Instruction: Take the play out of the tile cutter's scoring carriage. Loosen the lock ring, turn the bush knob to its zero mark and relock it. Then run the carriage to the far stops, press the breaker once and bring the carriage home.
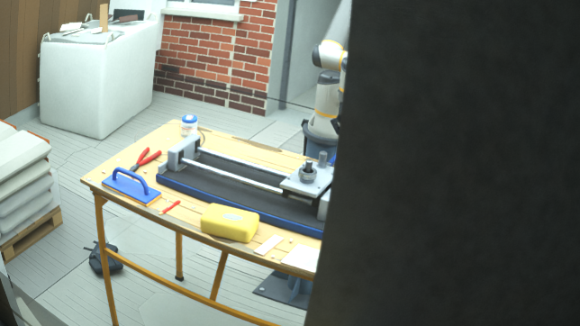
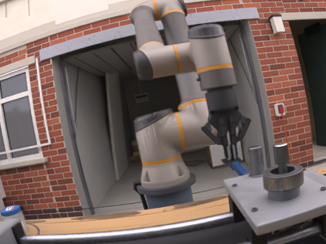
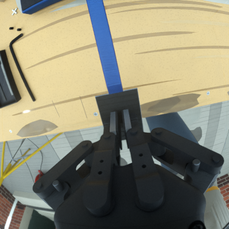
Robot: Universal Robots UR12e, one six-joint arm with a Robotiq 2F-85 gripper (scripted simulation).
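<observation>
The tile cutter [image 1: 243, 184] lies along the wooden table, with twin steel rails over a dark bed edged in blue. Its grey scoring carriage [image 1: 307, 180] sits at the right end of the rails, near the robot's base, carrying the steel lock ring [image 2: 283, 181] with the bush knob [image 2: 281, 156] rising from it and a grey post [image 2: 255, 160] beside it. A blue lever handle [image 3: 104, 46] with a grey end tab [image 3: 118, 110] reaches out over the table's back edge behind the carriage. My gripper [image 3: 118, 120] is closed on that tab, holding it.
Behind the table stand a brick wall, an open garage doorway and the robot's base [image 2: 166, 189]. A hex key [image 3: 20, 70] lies on the table near the lever. Red pliers [image 1: 145, 158], a blue float [image 1: 130, 184], a yellow sponge [image 1: 229, 222] and a jar [image 1: 189, 124] lie around the cutter.
</observation>
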